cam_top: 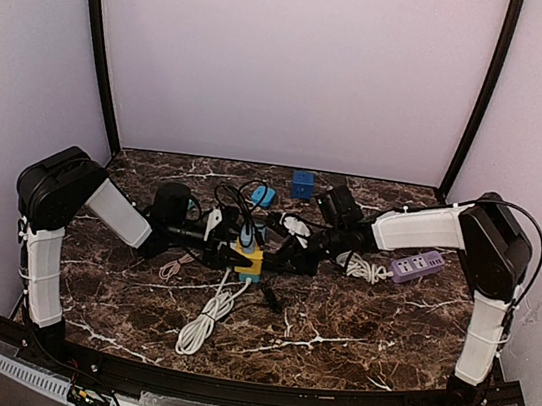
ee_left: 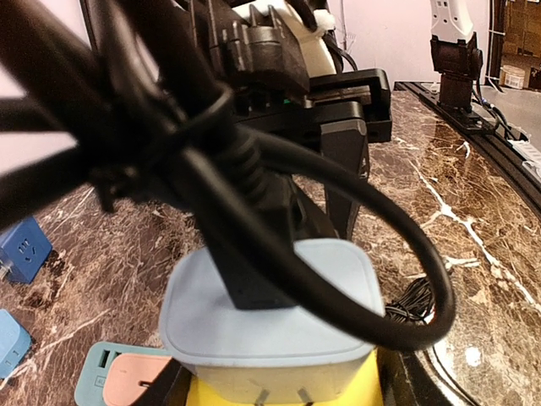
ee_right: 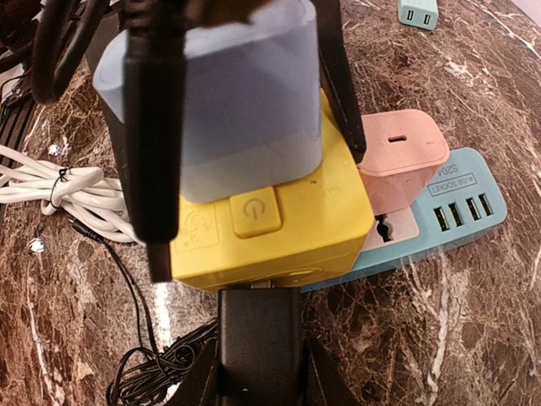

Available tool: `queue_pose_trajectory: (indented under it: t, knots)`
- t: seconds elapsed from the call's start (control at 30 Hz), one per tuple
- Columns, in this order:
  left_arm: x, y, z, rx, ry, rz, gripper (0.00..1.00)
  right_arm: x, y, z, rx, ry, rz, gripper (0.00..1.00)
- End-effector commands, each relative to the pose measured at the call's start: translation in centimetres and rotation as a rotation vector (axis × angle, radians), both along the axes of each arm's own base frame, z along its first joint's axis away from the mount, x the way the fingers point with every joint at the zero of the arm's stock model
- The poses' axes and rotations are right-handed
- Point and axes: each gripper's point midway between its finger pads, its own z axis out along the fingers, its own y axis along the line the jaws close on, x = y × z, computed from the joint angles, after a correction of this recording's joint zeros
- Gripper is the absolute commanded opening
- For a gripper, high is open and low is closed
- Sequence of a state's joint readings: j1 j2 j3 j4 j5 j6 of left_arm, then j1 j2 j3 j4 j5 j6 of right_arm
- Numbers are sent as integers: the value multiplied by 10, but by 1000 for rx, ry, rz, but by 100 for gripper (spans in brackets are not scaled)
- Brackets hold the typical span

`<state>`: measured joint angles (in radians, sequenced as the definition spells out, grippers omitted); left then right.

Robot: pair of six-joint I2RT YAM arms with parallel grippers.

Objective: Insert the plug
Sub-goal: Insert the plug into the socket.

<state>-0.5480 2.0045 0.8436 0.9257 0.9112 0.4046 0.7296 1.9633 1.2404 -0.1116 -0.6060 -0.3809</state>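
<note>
A yellow socket cube (cam_top: 248, 258) sits mid-table on a teal power strip (ee_right: 461, 207). A pale blue adapter (ee_right: 245, 110) stands on the cube's top with its prongs partly showing (ee_left: 264, 396). My right gripper (ee_right: 258, 365) is shut on a black plug (ee_right: 258, 334) pressed against the cube's near side (ee_right: 338, 220), with a sliver of metal prong still showing. My left gripper (ee_left: 283, 393) is closed on the yellow cube (ee_left: 359, 391), one finger on each side. A thick black cable (ee_left: 338, 194) crosses the left wrist view.
A pink adapter (ee_right: 397, 144) sits in the teal strip beside the cube. A coiled white cable (cam_top: 204, 320) lies in front, and a thin black cable bundle (ee_right: 156, 372) lies by the plug. A purple power strip (cam_top: 417, 266) is at right and a blue cube (cam_top: 301, 183) at the back.
</note>
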Motion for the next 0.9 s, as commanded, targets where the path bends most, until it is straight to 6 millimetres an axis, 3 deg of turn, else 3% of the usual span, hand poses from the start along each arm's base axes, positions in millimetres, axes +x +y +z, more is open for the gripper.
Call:
queue_pose_trajectory:
  t: [0.0, 0.33, 0.63, 0.73, 0.87]
  knots:
    - [-71, -36, -8, 12, -1, -229, 1, -9, 64, 114, 380, -264, 98, 15]
    - [-64, -30, -9, 37, 14, -189, 1, -8, 47, 88, 323, -182, 80, 36]
    - [-60, -26, -11, 52, 29, -168, 1, -6, 29, 81, 282, -183, 50, 45]
    - [-59, -26, -11, 56, 29, -165, 1, -11, 18, 84, 280, -178, 57, 54]
    - [-58, -26, -12, 60, 30, -160, 1, -12, 2, 83, 284, -173, 37, 73]
